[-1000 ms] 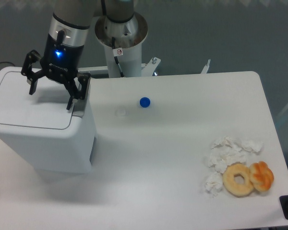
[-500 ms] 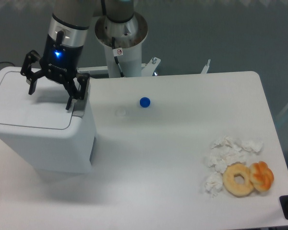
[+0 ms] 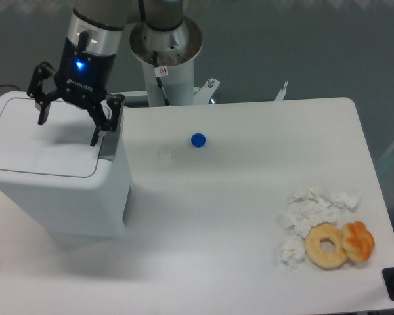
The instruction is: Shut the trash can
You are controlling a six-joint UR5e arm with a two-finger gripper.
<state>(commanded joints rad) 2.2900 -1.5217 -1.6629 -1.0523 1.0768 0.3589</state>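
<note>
The trash can (image 3: 59, 190) is a large white boxy bin at the left of the table. Its flat lid (image 3: 43, 147) lies down flush on top, and a grey latch tab (image 3: 108, 147) sits at its right edge. My gripper (image 3: 69, 130) hangs just above the back of the lid, pointing down. Its black fingers (image 3: 96, 134) are spread wide apart with nothing between them.
A blue bottle cap (image 3: 197, 140) and a small white cap (image 3: 165, 153) lie mid-table. Crumpled tissues (image 3: 312, 210), a donut (image 3: 326, 245) and a pastry (image 3: 358, 241) sit at the front right. The robot base (image 3: 165, 59) stands behind the table.
My gripper has risen slightly above the lid, still open. The trash can and the other items have not moved.
</note>
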